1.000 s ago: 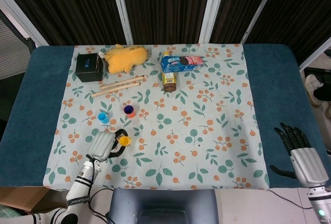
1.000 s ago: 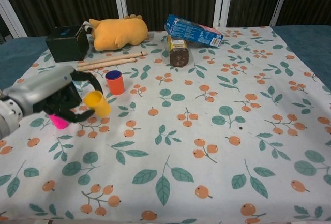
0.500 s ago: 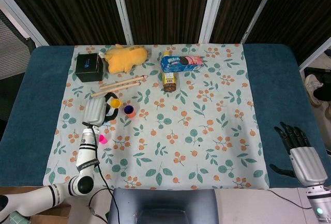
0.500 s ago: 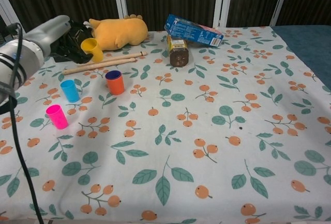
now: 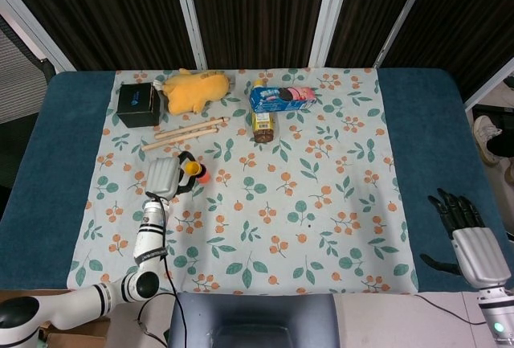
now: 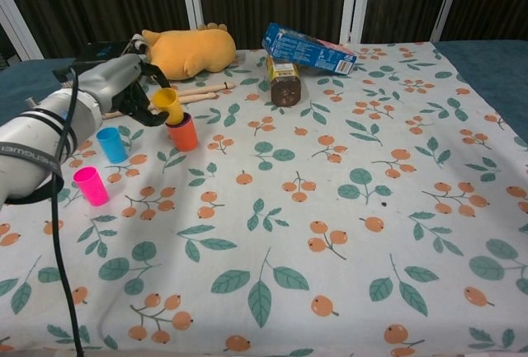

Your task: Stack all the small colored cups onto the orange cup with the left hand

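My left hand (image 6: 124,91) (image 5: 166,176) grips a small yellow cup (image 6: 168,104) (image 5: 192,168) and holds it right over the orange cup (image 6: 184,134) (image 5: 203,176). The yellow cup's base sits at the orange cup's mouth; whether it is seated inside I cannot tell. A blue cup (image 6: 110,144) stands left of the orange one, and a pink cup (image 6: 91,185) stands nearer the front edge. In the head view my hand hides the blue and pink cups. My right hand (image 5: 463,225) hangs open over the table's right side, holding nothing.
Behind the cups lie two wooden sticks (image 6: 194,93), a black box (image 5: 139,105), a yellow plush toy (image 6: 188,52), a brown jar (image 6: 285,82) and a blue snack box (image 6: 308,49). The floral cloth (image 6: 330,209) stretches to the right and front.
My left hand carried the yellow cup from the front of the table up past the sticks, then down and right onto the orange cup. The right hand stayed still.
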`<state>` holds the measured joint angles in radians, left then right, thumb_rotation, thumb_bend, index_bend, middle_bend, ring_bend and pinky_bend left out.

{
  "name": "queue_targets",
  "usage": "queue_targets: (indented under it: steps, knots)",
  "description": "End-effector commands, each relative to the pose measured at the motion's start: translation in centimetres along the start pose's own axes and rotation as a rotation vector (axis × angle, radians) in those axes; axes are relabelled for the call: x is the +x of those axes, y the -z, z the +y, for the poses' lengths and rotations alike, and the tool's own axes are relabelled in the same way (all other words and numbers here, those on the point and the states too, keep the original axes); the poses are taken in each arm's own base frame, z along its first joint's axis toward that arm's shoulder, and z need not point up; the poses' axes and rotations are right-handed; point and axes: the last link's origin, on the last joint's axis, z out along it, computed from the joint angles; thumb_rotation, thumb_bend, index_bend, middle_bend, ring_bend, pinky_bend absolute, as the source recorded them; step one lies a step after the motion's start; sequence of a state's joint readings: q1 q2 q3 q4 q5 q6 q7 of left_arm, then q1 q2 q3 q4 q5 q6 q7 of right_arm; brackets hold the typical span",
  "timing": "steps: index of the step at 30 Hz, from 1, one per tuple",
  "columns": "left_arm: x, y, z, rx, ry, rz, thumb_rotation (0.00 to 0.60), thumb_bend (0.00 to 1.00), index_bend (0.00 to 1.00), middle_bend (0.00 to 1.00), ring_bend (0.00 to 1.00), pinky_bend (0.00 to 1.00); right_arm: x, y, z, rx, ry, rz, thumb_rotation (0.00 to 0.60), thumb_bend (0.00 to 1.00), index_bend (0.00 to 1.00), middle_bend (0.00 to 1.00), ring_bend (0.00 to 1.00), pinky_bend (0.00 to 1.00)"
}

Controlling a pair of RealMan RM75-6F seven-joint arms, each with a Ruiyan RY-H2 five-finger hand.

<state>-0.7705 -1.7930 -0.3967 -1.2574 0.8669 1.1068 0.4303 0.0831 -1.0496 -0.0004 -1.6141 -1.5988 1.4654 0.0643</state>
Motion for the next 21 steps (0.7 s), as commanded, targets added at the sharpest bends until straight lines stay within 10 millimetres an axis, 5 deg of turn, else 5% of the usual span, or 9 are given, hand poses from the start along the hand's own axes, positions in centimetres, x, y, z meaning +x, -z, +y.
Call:
queue_targets:
  steps: [1, 8, 10, 14, 21]
  knots:
    - [-0.5, -0.1, 0.1, 0.0, -0.008, -0.01, 0.6, 0.36, 0.53, 1.0, 1.0, 1.0, 0.1, 0.1, 0.0, 0.0, -0.002, 0.004, 0.6, 0.12, 0.0, 0.0, 0.0, 0.0]
    - [-1.0, 0.0, 0.3, -0.006, -0.011, -0.023, 0.6, 0.36, 0.5, 1.0, 1.0, 1.0, 0.2, 0.0, 0.2, -0.006, -0.003, 0.007, 0.6, 0.12, 0.0, 0.0, 0.0, 0.0]
    - [-1.2, 0.0, 0.4, -0.007, -0.015, -0.032, 0.6, 0.37, 0.41, 1.0, 1.0, 1.0, 0.2, 0.0, 0.2, -0.005, -0.004, 0.006, 0.6, 0.12, 0.0, 0.0, 0.0, 0.0]
    - [-1.3, -0.1, 0.4, 0.004, -0.02, -0.048, 0.6, 0.37, 0.04, 1.0, 1.0, 1.0, 0.1, 0.0, 0.1, -0.004, -0.003, 0.004, 0.6, 0.12, 0.0, 0.0, 0.0, 0.0]
    - [-0.3, 0.3, 0.0, -0.009, -0.043, -0.045, 0.6, 0.37, 0.0, 1.0, 1.0, 1.0, 0.2, 0.0, 0.2, -0.006, -0.003, 0.005, 0.6, 0.12, 0.0, 0.0, 0.0, 0.0]
